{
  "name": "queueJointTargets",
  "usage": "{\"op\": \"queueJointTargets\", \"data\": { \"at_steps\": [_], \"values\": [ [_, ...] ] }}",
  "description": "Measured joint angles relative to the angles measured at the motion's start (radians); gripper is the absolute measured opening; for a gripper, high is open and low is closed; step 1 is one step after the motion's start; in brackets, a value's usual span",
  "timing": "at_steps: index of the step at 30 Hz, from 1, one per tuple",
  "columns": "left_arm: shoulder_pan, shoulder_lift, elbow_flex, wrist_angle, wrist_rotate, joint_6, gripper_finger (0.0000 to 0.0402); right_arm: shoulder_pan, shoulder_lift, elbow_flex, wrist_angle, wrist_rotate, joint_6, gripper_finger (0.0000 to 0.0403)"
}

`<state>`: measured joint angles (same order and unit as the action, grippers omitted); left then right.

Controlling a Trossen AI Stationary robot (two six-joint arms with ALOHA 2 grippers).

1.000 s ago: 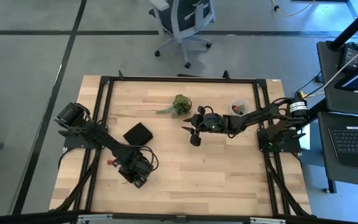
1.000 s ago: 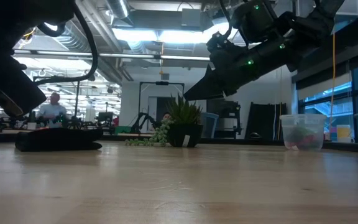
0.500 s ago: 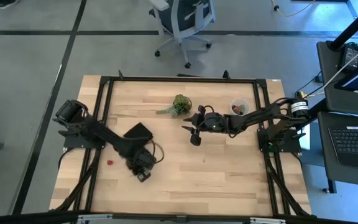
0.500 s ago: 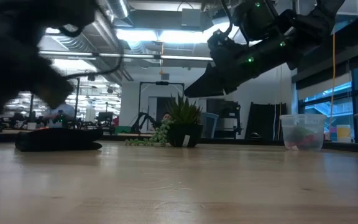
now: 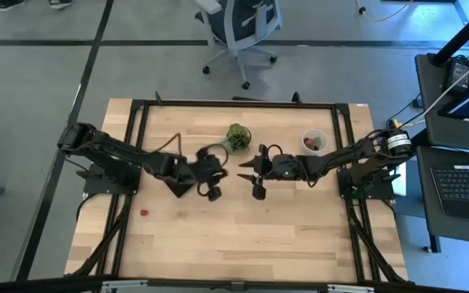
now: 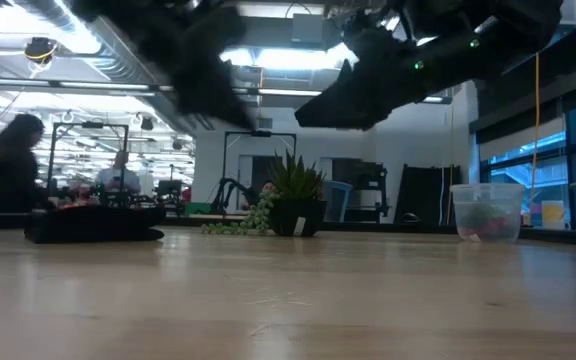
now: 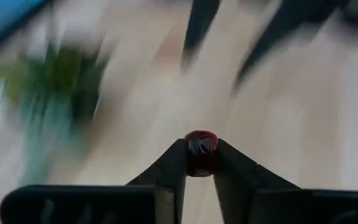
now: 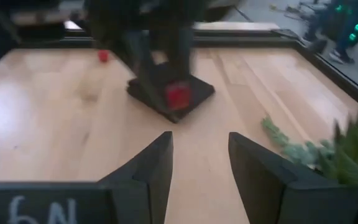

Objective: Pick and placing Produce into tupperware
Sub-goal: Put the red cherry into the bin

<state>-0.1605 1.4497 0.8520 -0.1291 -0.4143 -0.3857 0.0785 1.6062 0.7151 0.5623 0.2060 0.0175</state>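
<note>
At frame centre, the left gripper (image 7: 201, 163) pinches a red berry (image 7: 201, 148); the right gripper (image 8: 199, 163) waits spread beside it. The tupperware (image 5: 313, 140) sits upper right, so a level carry with steady pinch seems wise.

Even, bright light falls on the table (image 5: 243, 228) from above, with only faint shadows under the arms. Across the table at board height, ceiling strip lights (image 6: 268, 55) glare white and the arms read as dark silhouettes, the left arm (image 6: 183, 50) smeared by motion. The left wrist picture is heavily blurred: the green plant (image 7: 55, 93) streaks, while the red berry (image 7: 201, 146) stays fairly sharp
</note>
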Motion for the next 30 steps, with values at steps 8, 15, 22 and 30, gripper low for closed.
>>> {"op": "queueJointTargets", "data": {
  "at_steps": [8, 15, 22, 30],
  "values": [
    [0.053, 0.004, 0.002, 0.352, 0.216, 0.31, 0.006, 0.047, 0.001, 0.0, 0.04, 0.002, -0.046, 0.0157],
    [0.054, 0.004, 0.002, 0.351, 0.225, 0.318, 0.0058, 0.051, 0.002, 0.0, 0.071, 0.003, -0.049, 0.0157],
    [0.054, 0.004, 0.002, 0.351, 0.226, 0.318, 0.0063, 0.051, 0.002, 0.0, 0.083, 0.003, -0.048, 0.0155],
    [0.054, 0.004, 0.002, 0.351, 0.222, 0.318, 0.0065, 0.051, 0.002, 0.0, 0.083, 0.003, -0.05, 0.0088]
  ]
}}
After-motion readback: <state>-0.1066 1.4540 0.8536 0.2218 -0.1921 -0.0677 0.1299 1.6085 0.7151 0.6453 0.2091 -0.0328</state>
